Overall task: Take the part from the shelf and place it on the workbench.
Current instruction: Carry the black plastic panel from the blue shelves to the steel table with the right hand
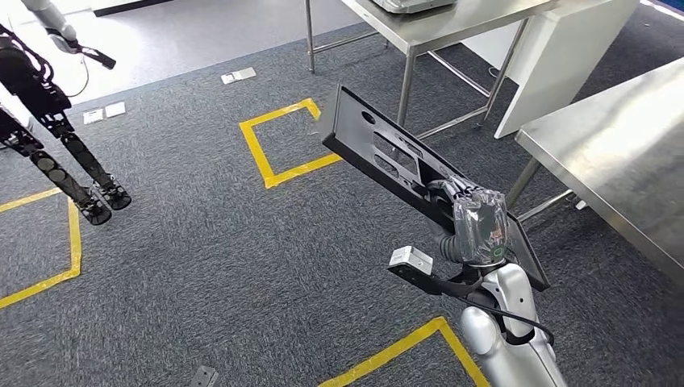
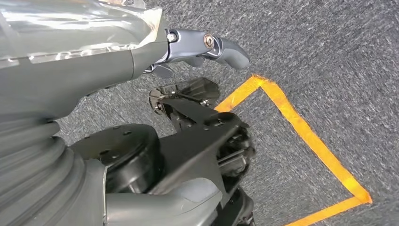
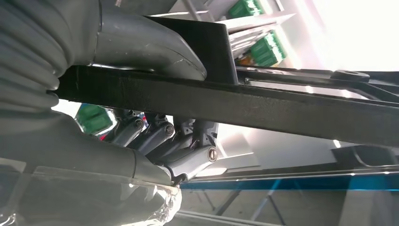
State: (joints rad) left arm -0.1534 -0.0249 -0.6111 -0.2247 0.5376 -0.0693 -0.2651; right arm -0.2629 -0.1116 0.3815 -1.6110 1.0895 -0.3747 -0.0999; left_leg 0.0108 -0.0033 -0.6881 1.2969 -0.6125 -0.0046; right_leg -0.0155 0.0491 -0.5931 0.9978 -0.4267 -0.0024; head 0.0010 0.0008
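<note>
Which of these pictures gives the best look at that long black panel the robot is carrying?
The head view: the whole black panel, cutouts included, held by the right hand. The right wrist view shows just its edge up close.

Head view looks down at the carpet (image 1: 202, 242); both wrist views sit close behind their hands.

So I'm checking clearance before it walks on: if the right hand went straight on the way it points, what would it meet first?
Probably the farther steel table: the right hand and the long black flat part it grips point up-left toward it. Grey carpet lies between; depth is unclear.
</note>
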